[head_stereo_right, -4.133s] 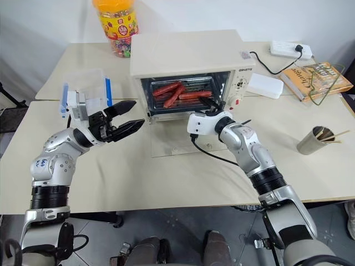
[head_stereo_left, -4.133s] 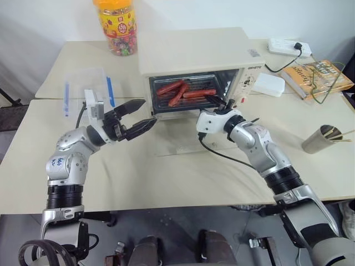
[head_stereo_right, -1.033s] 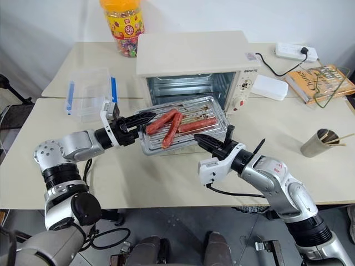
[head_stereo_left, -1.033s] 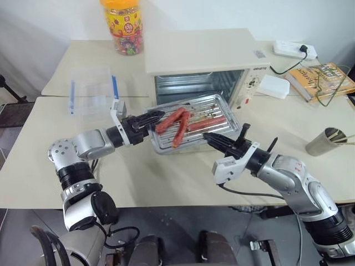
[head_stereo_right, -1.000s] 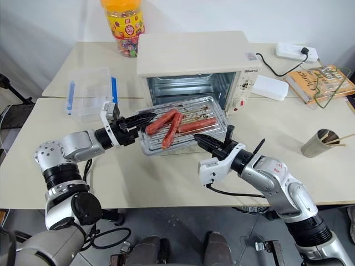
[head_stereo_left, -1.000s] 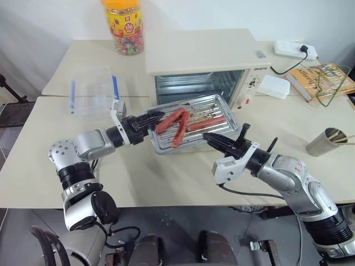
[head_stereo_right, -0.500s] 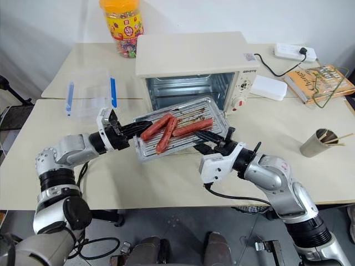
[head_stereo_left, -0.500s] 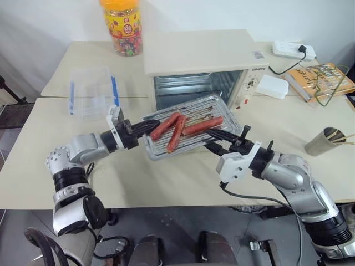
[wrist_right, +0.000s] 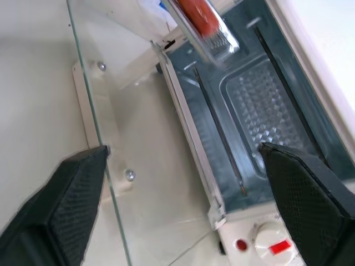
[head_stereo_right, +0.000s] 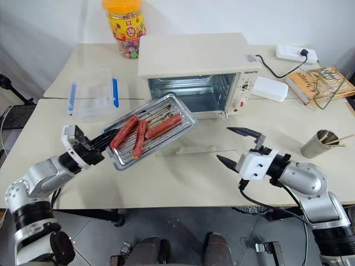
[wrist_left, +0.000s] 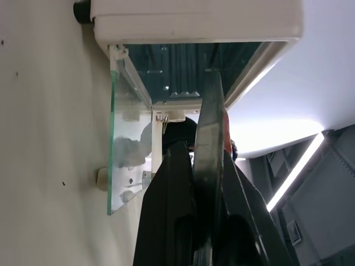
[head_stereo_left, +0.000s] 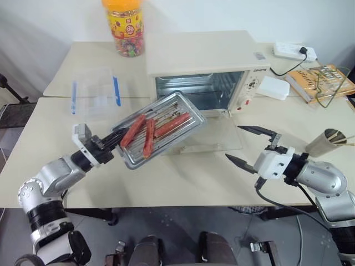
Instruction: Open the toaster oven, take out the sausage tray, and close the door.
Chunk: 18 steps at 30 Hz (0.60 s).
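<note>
- You are looking over two cream tables (head_stereo_left: pixel 183 183) pushed together against a white wall, with a dark floor showing beyond their left edge.
- At the back left stands a candy jar (head_stereo_left: pixel 125 26) with an orange lid; a clear box (head_stereo_left: pixel 93 91) with blue clips lies near the left edge.
- To the right you see a power strip (head_stereo_left: pixel 294 51), a flat white box (head_stereo_left: pixel 273 87), a book (head_stereo_left: pixel 324 77) and a cup (head_stereo_left: pixel 325 141) of sticks.
- The oven (head_stereo_left: pixel 206 69) sits mid-table, its mouth facing you, cavity bare and shiny.
- The door (head_stereo_left: pixel 211 136) lies folded flat on the table in front of the oven, its glass clear.
- The tray (head_stereo_left: pixel 160 128) is out of the oven, held in the air over the table to the door's left.
- Its long axis runs diagonally, from the near left corner up toward the oven, and it tilts with that far end higher.
- Three reddish-brown sausages (head_stereo_left: pixel 148 131) lie on its ribbed silver base.
- Your left gripper (head_stereo_left: pixel 113 143) is clenched on the tray's near left rim.
- Your right gripper (head_stereo_left: pixel 249 147) hangs with fingers spread wide and nothing between them, near the door's right edge.
</note>
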Tool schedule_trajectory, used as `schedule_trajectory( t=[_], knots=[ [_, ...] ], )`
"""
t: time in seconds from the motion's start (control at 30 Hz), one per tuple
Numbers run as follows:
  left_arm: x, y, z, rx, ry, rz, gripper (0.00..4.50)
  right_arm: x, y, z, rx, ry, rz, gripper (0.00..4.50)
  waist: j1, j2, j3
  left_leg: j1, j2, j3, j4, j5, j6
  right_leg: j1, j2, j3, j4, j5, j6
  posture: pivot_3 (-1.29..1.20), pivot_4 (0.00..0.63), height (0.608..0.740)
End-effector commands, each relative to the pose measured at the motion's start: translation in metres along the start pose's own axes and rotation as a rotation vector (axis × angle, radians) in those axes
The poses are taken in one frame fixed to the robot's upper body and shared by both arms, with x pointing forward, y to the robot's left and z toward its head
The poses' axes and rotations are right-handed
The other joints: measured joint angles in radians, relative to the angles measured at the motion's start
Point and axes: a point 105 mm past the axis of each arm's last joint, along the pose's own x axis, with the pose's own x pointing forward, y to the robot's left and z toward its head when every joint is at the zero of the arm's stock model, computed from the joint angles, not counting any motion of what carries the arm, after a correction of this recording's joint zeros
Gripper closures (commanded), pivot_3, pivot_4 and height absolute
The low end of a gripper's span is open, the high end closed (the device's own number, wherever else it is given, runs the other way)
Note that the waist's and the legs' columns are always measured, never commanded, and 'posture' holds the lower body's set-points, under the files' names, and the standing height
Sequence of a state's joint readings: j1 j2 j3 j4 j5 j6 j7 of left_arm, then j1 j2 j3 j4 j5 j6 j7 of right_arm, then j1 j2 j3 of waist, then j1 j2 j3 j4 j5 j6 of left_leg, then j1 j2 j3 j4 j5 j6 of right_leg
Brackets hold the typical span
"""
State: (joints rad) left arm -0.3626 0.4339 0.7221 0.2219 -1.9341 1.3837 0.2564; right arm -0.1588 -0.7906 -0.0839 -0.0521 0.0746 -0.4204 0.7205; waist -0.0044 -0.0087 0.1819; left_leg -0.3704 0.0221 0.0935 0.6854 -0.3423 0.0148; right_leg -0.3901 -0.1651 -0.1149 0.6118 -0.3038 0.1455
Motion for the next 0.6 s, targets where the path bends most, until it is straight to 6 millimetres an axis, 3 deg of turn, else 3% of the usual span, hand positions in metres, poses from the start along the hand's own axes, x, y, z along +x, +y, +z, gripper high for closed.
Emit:
schedule_trajectory(
  t=[0.03,0.1,0.23,0.5,0.6],
  knots=[
    [-0.032,-0.022,0.004,0.111,-0.139,-0.063,4.5,-0.019,-0.011,-0.037,0.288,0.097,-0.08,0.19,-0.005,0.0,0.0,0.0,0.001,0.001,-0.001,0.0,0.0,0.0,0.0,0.001,-0.001,0.0,0.0,0.0,0.15,0.74],
    [-0.045,-0.023,0.001,0.134,-0.198,-0.052,4.5,-0.024,-0.005,-0.053,0.357,0.125,-0.054,0.61,-0.002,0.0,0.0,0.001,0.002,0.001,-0.001,0.0,0.0,0.0,0.001,0.0,-0.001,0.0,0.0,0.0,0.15,0.74],
    [-0.068,-0.017,0.0,0.127,-0.358,-0.014,4.5,-0.026,0.007,-0.076,0.507,0.158,0.029,1.88,0.004,0.0,0.0,0.002,0.004,0.002,0.0,0.0,0.0,0.001,0.0,0.002,0.0,0.0,-0.001,0.0,0.15,0.74],
    [-0.082,-0.011,-0.007,0.041,-0.647,0.027,4.5,0.004,0.016,-0.09,0.629,0.15,0.145,4.46,0.004,0.0,0.0,0.001,0.005,0.002,0.001,-0.001,0.0,0.001,0.0,0.002,-0.001,0.0,-0.002,0.0,0.15,0.74],
    [-0.083,-0.009,-0.005,-0.01,-0.733,0.047,4.5,0.015,0.014,-0.093,0.66,0.131,0.133,4.46,0.005,-0.001,0.0,0.001,0.004,0.002,0.002,-0.001,0.0,0.001,0.001,0.001,-0.001,0.0,-0.002,0.0,0.15,0.74]
  ],
)
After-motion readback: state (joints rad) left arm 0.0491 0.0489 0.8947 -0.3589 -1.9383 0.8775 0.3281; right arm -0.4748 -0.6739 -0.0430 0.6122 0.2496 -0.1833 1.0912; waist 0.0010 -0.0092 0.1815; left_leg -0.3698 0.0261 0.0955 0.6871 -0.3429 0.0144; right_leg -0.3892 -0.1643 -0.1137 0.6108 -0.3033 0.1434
